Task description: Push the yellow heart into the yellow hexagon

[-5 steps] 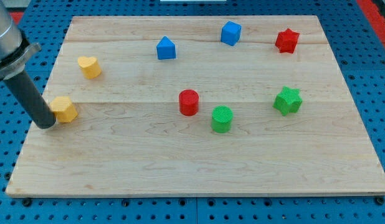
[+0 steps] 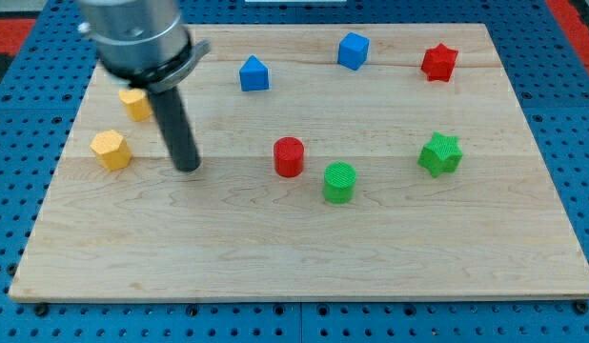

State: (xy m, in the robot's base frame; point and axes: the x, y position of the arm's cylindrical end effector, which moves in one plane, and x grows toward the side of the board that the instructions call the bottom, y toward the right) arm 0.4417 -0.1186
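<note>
Jaws are absent on this arm: it ends in a bare rod and holds nothing, so all work is pushing. Farthest left on the tabletop (image 2: 275,257) sits the yellow hexagon (image 2: 111,150), with the yellow heart (image 2: 134,104) just beyond it on the far side, partly hidden behind the arm. My tip (image 2: 188,167) rests right of both, touching neither. Further right stand the blue triangle-topped block (image 2: 253,73), red cylinder (image 2: 289,156), green cylinder (image 2: 339,182), blue cube (image 2: 353,50), green star (image 2: 440,154) and red star (image 2: 438,62). Judging by this, the approach step is in hand: next my tip must round to the heart's far side, then drive it nearward into the hexagon.
</note>
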